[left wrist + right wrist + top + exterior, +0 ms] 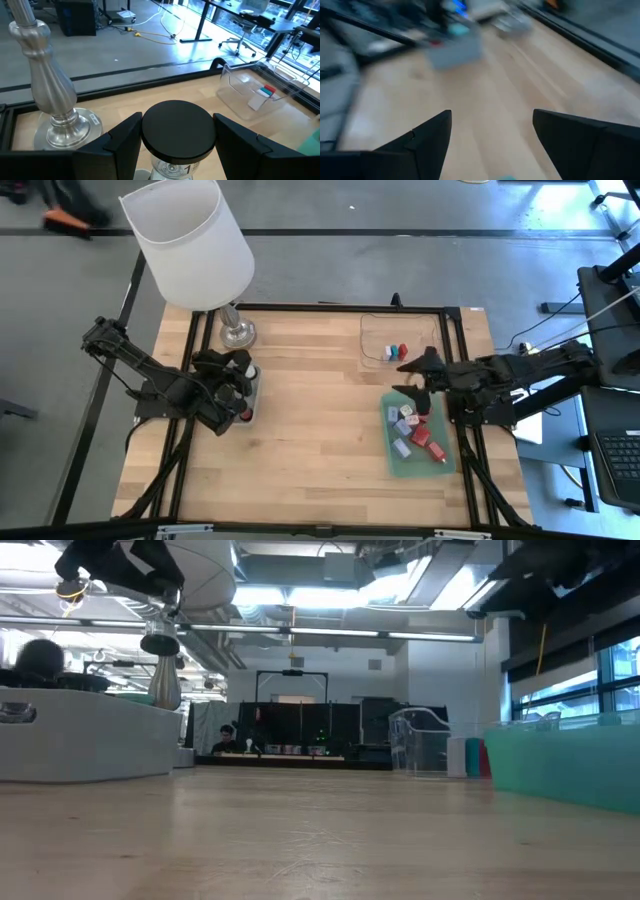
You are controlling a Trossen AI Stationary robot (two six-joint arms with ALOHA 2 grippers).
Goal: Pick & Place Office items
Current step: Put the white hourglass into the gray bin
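Note:
A clear little bottle with a black round cap [176,129] stands upright between the fingers of my left gripper [244,390], over the grey tray [254,394] at the table's left side. Several office items, red, lilac-blue and pink blocks, lie in the green tray [393,462] at the right. Red and blue pieces [396,352] lie in the clear tray [372,330] at the far right. My right gripper [415,376] hovers open between those two trays, nothing between its fingers [427,137]. My left gripper pinches the bottle's black cap by its two opposite sides [146,134] between its two fingers [120,145]. The fingers come nearly level from the table's left, pointing toward the far right. The bottle stays upright; the picture's edge cuts off its lower part.
A lamp with a white shade [190,240] and a silver foot [237,332] stands at the far left, close behind my left gripper. A black frame [330,308] runs round the wooden tabletop. Bare wood [320,410] lies between the two arms.

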